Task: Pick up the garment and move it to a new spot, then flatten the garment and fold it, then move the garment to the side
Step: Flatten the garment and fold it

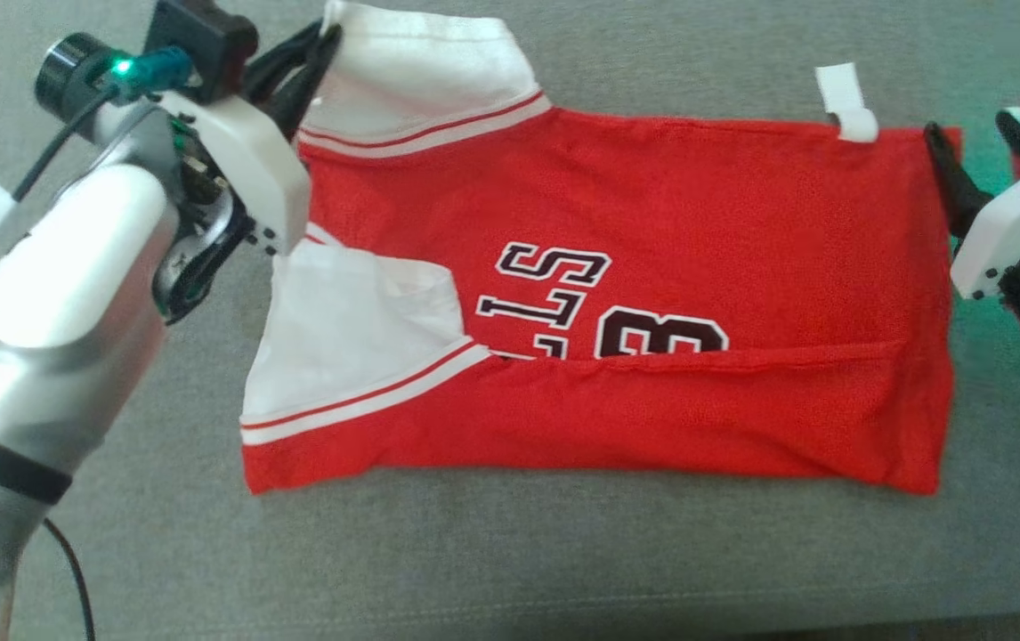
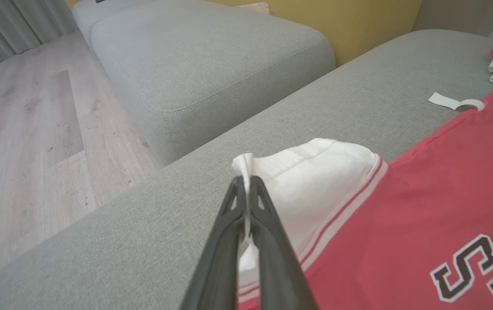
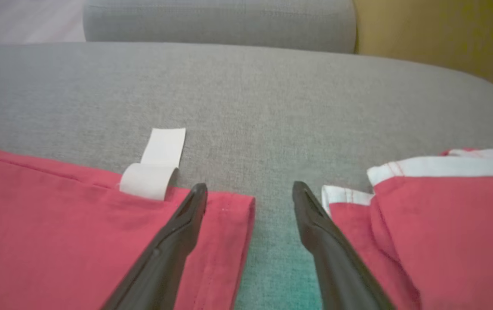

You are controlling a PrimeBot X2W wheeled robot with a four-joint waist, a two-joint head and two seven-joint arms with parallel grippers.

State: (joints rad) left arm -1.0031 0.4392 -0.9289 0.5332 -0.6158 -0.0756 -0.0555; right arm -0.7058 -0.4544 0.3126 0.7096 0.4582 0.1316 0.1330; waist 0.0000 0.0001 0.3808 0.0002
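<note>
Closest to you, the grey sofa cushion [image 1: 510, 552] carries the garment [image 1: 652, 196], a red jersey lying flat and crosswise, collar end to your left and hem to your right. Its near long edge looks already turned up over the lower part of the black lettering [image 1: 563, 294], and the near white sleeve [image 1: 341, 338] lies tucked on top, so I judge you are in the folding step, with the far half left to bring over. At the far left corner, your left gripper [image 2: 246, 178] has its fingers pressed together on a pinch of the far white sleeve [image 2: 315, 181], the cloth standing up between the tips. At the far right, your right gripper [image 3: 250, 187] stands with fingers wide apart, one over the hem corner and one over bare cushion, gripping nothing. A white tag [image 1: 846, 100] pokes out just beside it, and a second red-and-white garment [image 3: 444, 215] lies near; avoid both. Next, I'd close the right fingers on that hem corner alone, then draw both far corners toward you evenly. Beyond lie another grey cushion [image 2: 212, 56], the wooden floor [image 2: 23, 129] and a yellow wall [image 2: 371, 26].
</note>
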